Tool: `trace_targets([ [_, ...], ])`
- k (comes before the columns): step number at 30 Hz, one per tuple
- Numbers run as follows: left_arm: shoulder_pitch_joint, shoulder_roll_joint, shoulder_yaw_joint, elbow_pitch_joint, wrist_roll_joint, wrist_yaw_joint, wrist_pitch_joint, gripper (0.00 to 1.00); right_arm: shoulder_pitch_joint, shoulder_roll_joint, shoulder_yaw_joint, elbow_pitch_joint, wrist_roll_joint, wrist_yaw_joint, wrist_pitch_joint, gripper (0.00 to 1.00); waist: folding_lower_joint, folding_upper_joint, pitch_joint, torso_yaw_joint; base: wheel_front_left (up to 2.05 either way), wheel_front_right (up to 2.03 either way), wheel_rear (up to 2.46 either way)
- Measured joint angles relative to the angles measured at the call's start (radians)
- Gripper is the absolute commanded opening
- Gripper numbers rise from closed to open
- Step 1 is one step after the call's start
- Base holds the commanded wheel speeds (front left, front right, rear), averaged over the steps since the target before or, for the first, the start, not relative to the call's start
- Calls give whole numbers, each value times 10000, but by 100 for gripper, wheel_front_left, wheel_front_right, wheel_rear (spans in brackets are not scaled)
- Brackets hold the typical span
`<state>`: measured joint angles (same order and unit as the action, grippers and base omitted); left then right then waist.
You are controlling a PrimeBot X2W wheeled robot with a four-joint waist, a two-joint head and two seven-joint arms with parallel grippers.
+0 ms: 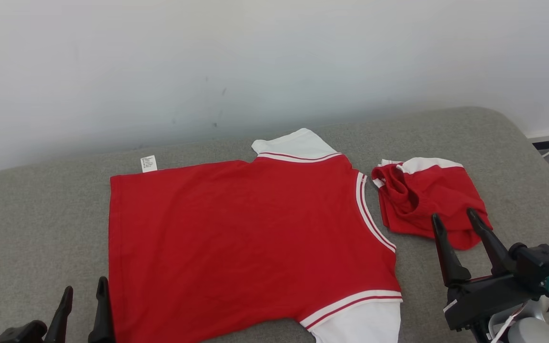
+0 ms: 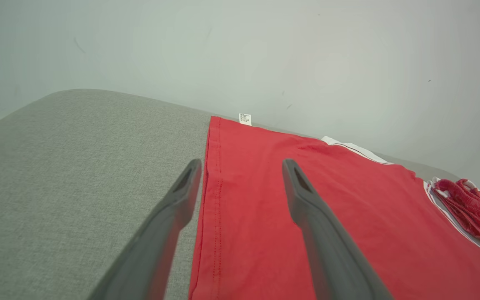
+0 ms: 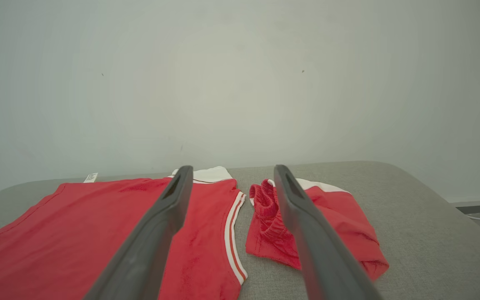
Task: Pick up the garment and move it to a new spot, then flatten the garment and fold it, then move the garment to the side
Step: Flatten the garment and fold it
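Grey fabric cushion stretches across my working area. Nearest me, at the lower left of the head view, my left gripper has its two dark fingers spread wide with nothing between them. Through its wrist camera one finger is over bare grey and the other over red cloth, straddling the hem, though I can't tell from here whether the tips touch the fabric. At the lower right my right gripper is also wide and empty, raised above the cushion, its fingertips overlapping the near edge of the shorts in the head view. The red shirt lies spread flat in the middle of the cushion, hem toward my left and striped neckline toward my right. One white sleeve points at me and the other points away. The shorts, red with a white band, sit bunched just beside the neckline, with a thin strip of grey between them and the shirt. A small white label pokes out at the shirt's far left corner. Behind everything stands a plain pale wall.
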<state>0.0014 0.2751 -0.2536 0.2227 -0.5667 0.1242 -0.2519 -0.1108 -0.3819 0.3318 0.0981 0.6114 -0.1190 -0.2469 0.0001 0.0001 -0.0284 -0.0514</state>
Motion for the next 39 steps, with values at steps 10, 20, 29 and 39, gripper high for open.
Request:
trace_targets([
  [10,15,-307,454,-31,671,2,0,100,242,52,-295,334,-418,-42,-13,100,0,0,4,13,0,0,0],
  [20,336,-397,464,-111,1020,2,0,100,450,244,-558,489,-671,-44,-58,100,0,0,-57,-11,0,0,0],
  [29,371,-523,508,-153,1279,2,0,100,522,366,-706,516,-851,-44,-58,100,-1,0,-121,-22,0,0,0],
  [39,585,-593,535,-242,1279,2,0,100,629,426,-865,525,-947,-44,-69,100,-1,0,-174,11,0,0,0],
])
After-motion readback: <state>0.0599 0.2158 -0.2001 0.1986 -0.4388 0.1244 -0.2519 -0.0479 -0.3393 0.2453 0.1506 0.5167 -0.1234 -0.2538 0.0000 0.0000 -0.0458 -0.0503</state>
